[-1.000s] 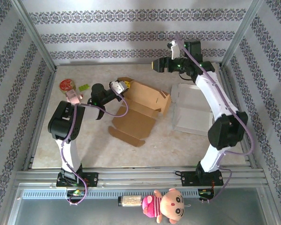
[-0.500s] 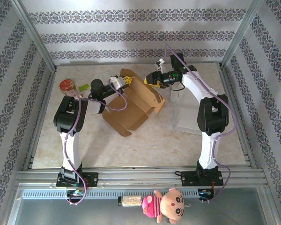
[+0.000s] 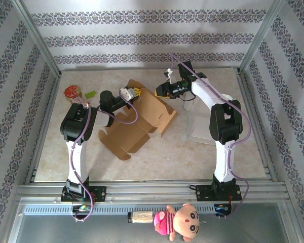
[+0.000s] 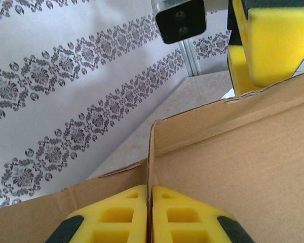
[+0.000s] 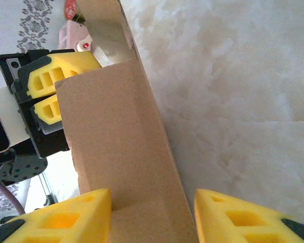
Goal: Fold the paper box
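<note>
**Presently: Both Claws at the Far Edge of the Box**

**Left claw** [image 4: 150,195]: clenched. Its yellow foam fingers [image 4: 116,220] are pressed together on a thin raised edge of the brown corrugated cardboard box [image 3: 134,126], at the box's far-left corner.

**Right claw** [image 5: 152,197]: released and partly open, gripping nothing. A narrow cardboard panel [image 5: 116,136] of the box runs up through the gap between its fingers. One finger lies just beside the panel's face; the other stands apart from it.

**Relation of claws.** The two claws face each other along the box's far edge and are near together. The left claw sits just beyond the panel that the right claw straddles.

**Position of box.** The box lies part-opened on the pale marbled surface [image 3: 192,162], between the two arms. Its long axis runs diagonally from far right to near left, so the body of the box extends from both claws toward the arm bases.

**Coming move (judgement).**
- The right claw is nearer the free panel, while the left claw anchors the opposite corner.
- The panel is already inside the right claw's gap, so closing is likely needed rather than travel.
- Any fold would then turn about the far edge.
</note>
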`<state>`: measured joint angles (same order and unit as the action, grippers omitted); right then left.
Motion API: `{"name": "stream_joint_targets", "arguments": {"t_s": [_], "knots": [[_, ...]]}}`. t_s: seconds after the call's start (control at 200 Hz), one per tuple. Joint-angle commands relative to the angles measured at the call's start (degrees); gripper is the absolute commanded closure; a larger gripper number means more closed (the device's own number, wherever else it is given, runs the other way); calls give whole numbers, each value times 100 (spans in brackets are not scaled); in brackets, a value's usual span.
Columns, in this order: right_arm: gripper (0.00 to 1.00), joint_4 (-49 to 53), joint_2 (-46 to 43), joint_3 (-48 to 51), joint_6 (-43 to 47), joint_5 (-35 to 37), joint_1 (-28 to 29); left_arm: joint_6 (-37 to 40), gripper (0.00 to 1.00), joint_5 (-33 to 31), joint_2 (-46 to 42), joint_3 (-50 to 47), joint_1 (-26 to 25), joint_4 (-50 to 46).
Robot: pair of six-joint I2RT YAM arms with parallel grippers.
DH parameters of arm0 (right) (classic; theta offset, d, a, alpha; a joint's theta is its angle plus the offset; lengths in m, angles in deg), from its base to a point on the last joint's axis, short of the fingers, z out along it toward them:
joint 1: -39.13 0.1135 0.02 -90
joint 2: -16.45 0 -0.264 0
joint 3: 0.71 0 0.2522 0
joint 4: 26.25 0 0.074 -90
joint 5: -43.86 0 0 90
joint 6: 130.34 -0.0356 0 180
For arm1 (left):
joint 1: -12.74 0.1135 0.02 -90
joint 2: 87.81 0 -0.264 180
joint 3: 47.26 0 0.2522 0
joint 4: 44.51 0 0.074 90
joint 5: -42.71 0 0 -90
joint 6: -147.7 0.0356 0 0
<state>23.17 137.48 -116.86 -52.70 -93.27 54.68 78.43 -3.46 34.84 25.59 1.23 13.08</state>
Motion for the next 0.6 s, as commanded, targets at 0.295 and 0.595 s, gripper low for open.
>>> {"name": "stream_joint_targets", "arguments": {"t_s": [0.295,0.595], "knots": [[34,284,-474,110,733,539,293,-148,100,28,-47,-174,44,602],[17,549,116,-417,609,-506,273,-447,100,147,-20,-154,42,1020]]}}
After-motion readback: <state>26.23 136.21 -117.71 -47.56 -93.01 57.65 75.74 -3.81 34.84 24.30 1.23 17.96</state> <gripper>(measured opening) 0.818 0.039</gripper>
